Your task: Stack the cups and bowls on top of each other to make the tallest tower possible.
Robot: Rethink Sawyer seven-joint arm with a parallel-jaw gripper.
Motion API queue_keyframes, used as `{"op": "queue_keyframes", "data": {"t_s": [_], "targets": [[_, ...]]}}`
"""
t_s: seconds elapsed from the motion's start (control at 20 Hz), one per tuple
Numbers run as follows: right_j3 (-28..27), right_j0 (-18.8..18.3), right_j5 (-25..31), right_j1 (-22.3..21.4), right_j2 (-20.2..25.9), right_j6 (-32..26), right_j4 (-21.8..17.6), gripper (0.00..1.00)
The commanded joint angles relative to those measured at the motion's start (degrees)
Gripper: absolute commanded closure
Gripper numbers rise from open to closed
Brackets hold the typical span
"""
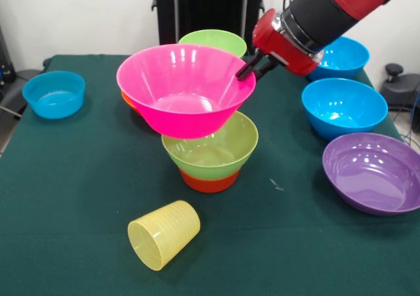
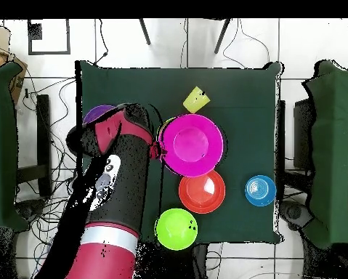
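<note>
Over the table's middle, arm: you see the red and black arm [image 1: 328, 10] slanting down from the upper right of the front view, its wrist tilted toward the stack.
Gripper: the gripper [image 1: 248, 69] has its dark fingers pinched on the rim of the pink bowl [image 1: 184, 86], at the rim's right side in the front view.
Table: your green-covered table [image 1: 79, 197] has open cloth along the front edge and on the left side between the stack and the lone blue bowl [image 1: 54, 94], which sits near the left edge.
Tower: the tower [image 1: 209, 145] is a small orange bowl [image 1: 209, 181] at the base with a lime green bowl [image 1: 213, 148] nested in it; the pink bowl is tilted above them, its underside at the green bowl's left rim. You cannot tell whether it rests there.
Purple bowl: the purple bowl [image 1: 374, 172] lies close to the right edge, empty.
Blue bowls: two more blue bowls [image 1: 343, 107] stand behind the purple one, one behind the other, both empty.
Far bowls: a second lime green bowl [image 1: 213, 41] stands behind the pink one; an orange bowl [image 2: 202, 191] shows plainly in the overhead view, beside the stack.
Cup: the pale-yellow cup [image 1: 164, 233] lies on its side in front of the tower, well apart, mouth toward you, empty.
</note>
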Motion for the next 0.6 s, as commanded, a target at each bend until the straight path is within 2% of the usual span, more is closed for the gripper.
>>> {"op": "queue_keyframes", "data": {"t_s": [0.05,0.6], "targets": [[-0.91,1.4,-4.29,3.03,1.42,13.27,0.93,1.0],[-3.56,2.25,-3.79,6.52,0.8,16.47,3.43,1.0]]}}
